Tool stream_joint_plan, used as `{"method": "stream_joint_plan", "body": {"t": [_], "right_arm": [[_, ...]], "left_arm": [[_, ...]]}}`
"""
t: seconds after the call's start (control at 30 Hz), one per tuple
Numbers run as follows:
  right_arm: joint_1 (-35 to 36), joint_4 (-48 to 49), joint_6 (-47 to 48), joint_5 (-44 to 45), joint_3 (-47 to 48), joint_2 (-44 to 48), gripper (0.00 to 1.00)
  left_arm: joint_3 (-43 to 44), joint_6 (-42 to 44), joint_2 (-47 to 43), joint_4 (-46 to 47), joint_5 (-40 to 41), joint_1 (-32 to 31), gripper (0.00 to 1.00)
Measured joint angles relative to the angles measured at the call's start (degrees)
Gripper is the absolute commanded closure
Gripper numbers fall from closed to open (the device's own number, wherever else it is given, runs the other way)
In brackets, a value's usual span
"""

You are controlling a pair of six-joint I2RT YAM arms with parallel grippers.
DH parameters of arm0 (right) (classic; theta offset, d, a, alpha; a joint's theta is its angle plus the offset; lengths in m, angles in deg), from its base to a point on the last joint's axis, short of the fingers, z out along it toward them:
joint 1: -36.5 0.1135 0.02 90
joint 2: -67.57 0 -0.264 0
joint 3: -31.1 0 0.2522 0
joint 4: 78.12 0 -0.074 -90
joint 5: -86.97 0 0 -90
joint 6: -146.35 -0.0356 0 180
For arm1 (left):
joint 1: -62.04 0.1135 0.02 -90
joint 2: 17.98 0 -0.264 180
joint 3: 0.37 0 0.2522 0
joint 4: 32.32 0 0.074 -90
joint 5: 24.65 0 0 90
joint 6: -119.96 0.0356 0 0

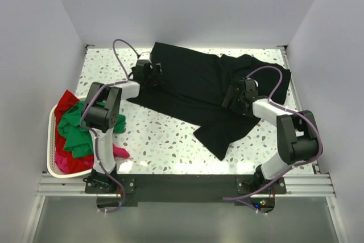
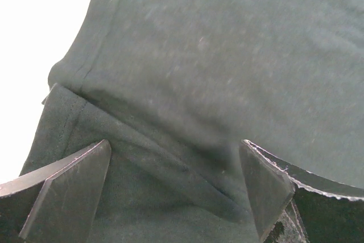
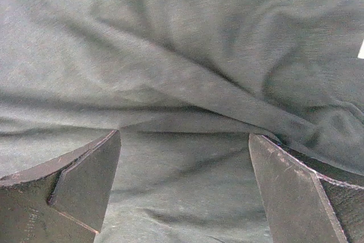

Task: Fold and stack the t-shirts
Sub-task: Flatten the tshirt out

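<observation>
A black t-shirt (image 1: 199, 89) lies spread and wrinkled across the far middle of the table. My left gripper (image 1: 152, 74) is open over the shirt's left edge; the left wrist view shows a hemmed fold of the black cloth (image 2: 187, 157) between its spread fingers (image 2: 68, 192). My right gripper (image 1: 234, 98) is open over the shirt's right part; the right wrist view shows rumpled black cloth (image 3: 187, 163) between its spread fingers (image 3: 296, 197). Green (image 1: 77, 126), red (image 1: 68, 102) and magenta (image 1: 116, 151) shirts lie heaped at the left.
A white plastic basket (image 1: 51, 140) holding the coloured shirts stands at the table's left edge, next to the left arm's base. The speckled tabletop (image 1: 165, 140) lies bare in front of the black shirt. White walls enclose the table on three sides.
</observation>
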Motion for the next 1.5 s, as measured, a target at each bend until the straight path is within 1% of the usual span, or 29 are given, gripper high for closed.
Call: {"method": "stream_joint_plan", "body": {"t": [0.2,0.37,0.47,0.63,0.73,0.77,0.83,0.87,0.93,0.97,1.03,1.07,1.13,1.17,1.27,1.5], "right_arm": [[-1.66,-2.03,0.02,1.53,1.33,-0.81,0.01],[-1.70,-2.95,0.33,1.77,2.23,-1.40,0.01],[-1.70,-3.19,0.68,1.70,2.34,-1.40,0.01],[-1.73,-3.17,1.07,1.44,2.34,-1.40,0.01],[-1.77,-3.13,1.20,1.25,2.34,-1.40,0.01],[-1.77,-3.10,1.25,1.18,2.34,-1.40,0.01],[-1.81,-3.02,1.29,0.96,2.34,-1.40,0.02],[-1.84,-2.95,1.29,0.81,2.34,-1.40,0.02],[-1.90,-2.80,1.29,0.52,2.34,-1.40,0.02],[-1.95,-2.71,1.29,0.17,2.32,-1.40,0.02],[-2.03,-2.58,1.29,-0.24,2.32,-1.40,0.02],[-2.03,-2.47,1.29,-0.33,2.32,-1.40,0.02],[-2.03,-2.19,1.29,-0.55,2.21,-1.38,0.02],[-2.03,-2.05,1.31,-0.66,2.14,-1.38,0.02],[-2.03,-1.51,1.29,-1.07,1.97,-1.31,0.02],[-2.05,-0.28,1.29,-2.19,1.44,-1.07,0.02]], "left_arm": [[5.68,0.68,3.91,-0.15,-1.31,-1.44,0.00],[6.12,1.46,3.89,-0.76,-1.20,-2.05,0.00],[3.85,1.92,0.96,-2.16,0.22,-2.14,0.00],[-1.97,3.58,-11.04,-4.50,6.84,-2.08,0.00],[-4.63,3.56,-17.94,-4.35,8.81,-0.24,0.03],[-5.73,3.43,-19.34,-4.09,8.85,0.66,0.06],[-9.09,3.04,-21.79,-3.78,9.22,3.78,0.09],[-10.25,2.91,-21.99,-3.87,9.42,4.87,0.13],[-12.74,2.62,-21.64,-4.92,10.29,7.19,0.15],[-13.40,2.47,-21.33,-5.79,10.60,7.69,0.20],[-14.10,2.14,-20.28,-7.74,11.15,8.13,0.24],[-14.12,1.92,-19.65,-8.52,11.28,8.09,0.28],[-14.12,1.66,-18.80,-9.44,11.32,7.89,0.30],[-14.14,1.55,-18.53,-9.88,11.30,7.85,0.34],[-14.49,1.40,-18.40,-10.19,11.17,7.82,0.37],[-16.83,1.22,-18.40,-10.58,10.38,7.82,0.38]]}}
